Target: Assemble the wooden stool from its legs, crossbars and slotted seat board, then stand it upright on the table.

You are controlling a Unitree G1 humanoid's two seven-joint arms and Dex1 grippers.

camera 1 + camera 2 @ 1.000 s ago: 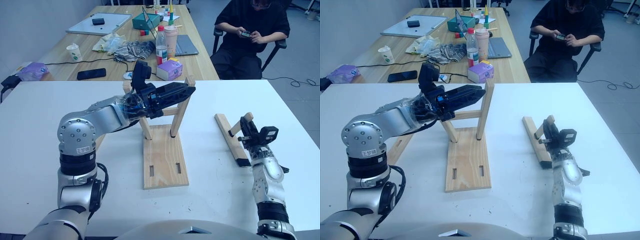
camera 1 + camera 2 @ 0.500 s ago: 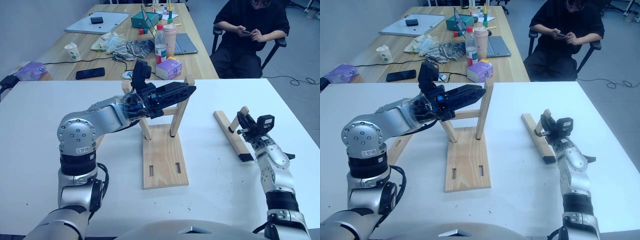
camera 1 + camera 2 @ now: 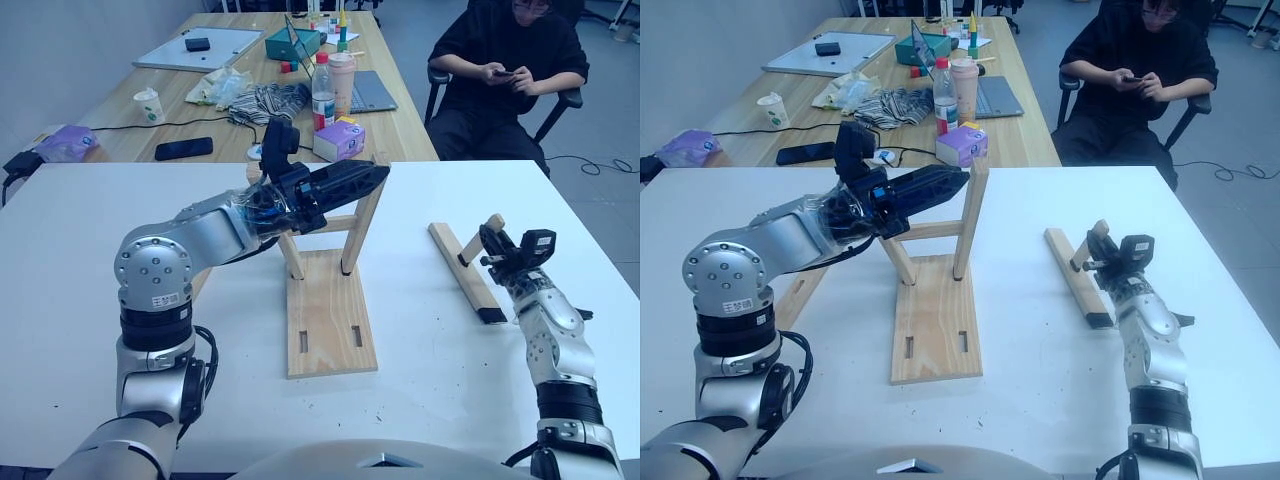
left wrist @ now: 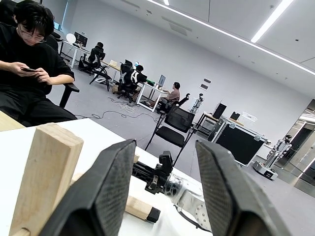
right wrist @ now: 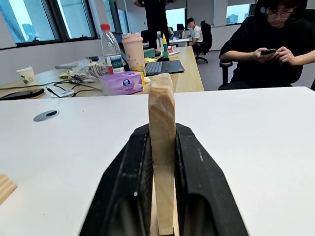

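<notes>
Right end effector point(image 5: 162, 135) clamps the spare leg frame point(image 3: 455, 268); left end effector point(image 3: 375, 177) gapes beside the slotted frame point(image 3: 350, 235). Next, probably: let go and move to the long bar's near, black-tipped end.

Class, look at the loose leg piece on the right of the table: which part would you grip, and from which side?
Grip the short post that sticks up from the long bar, coming from the robot's side. The bar lies flat on the table, leaving no room beneath, while the post offers two free flat faces. The right claw is shut on it just so.
</notes>
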